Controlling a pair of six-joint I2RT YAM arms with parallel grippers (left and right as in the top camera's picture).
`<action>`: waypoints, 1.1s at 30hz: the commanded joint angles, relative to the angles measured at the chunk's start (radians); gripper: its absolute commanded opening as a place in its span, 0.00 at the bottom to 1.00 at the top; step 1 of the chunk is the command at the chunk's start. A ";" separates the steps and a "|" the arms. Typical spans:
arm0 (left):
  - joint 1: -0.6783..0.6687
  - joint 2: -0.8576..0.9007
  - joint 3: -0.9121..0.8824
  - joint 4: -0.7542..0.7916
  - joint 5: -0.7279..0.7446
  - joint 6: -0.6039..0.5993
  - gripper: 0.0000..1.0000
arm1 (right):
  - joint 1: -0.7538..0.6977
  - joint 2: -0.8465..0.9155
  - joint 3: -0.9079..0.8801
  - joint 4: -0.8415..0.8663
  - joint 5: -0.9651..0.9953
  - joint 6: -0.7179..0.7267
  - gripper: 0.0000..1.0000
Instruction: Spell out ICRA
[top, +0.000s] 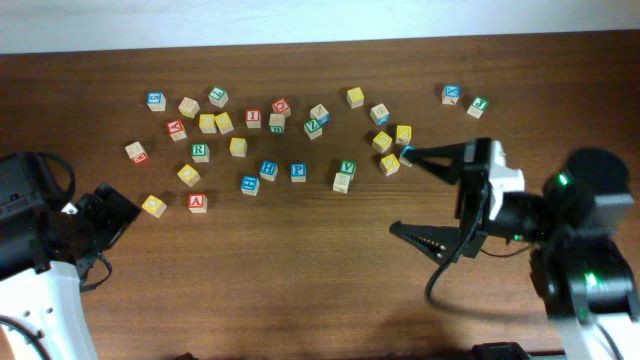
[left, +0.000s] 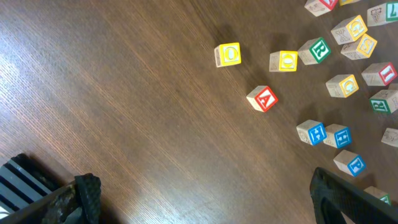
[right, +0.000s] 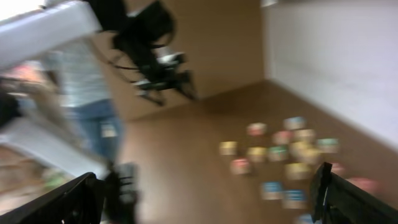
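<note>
While none of the four letters has yet been set in a row, the task stands at its opening step, judged from the cubes lying scattered across the upper half of the tabletop. The red A cube lies at the near left edge of the scatter, apart from its neighbours. The green R cube sits beyond it, and the red I cube stands farther back, close among other cubes. Which of the yellow-lettered cubes bears the C cannot be told.

The left end effector is released and empty. It is held well above the table at the left edge and aimed toward the A cube, which lies ahead between its spread fingers. The right end effector is likewise spread wide and grasps nothing. It lies on its side and reaches leftward from the right edge, its upper fingertip appearing just beside a blue cube in the overhead view. The right wrist view is blurred.

The next move probably calls for choosing one letter and lowering a finger on each side of it. The crowded I would need care with its neighbours.
</note>
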 joint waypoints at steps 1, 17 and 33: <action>0.006 -0.003 0.003 -0.002 0.004 -0.012 0.99 | 0.002 0.095 0.011 0.002 -0.214 0.171 0.98; 0.006 -0.003 0.003 0.062 0.033 -0.013 0.99 | 0.349 0.497 0.374 -0.652 1.043 0.414 0.97; -0.002 0.045 0.001 0.028 0.071 0.100 0.99 | 0.510 0.683 0.527 -0.557 0.994 0.528 0.98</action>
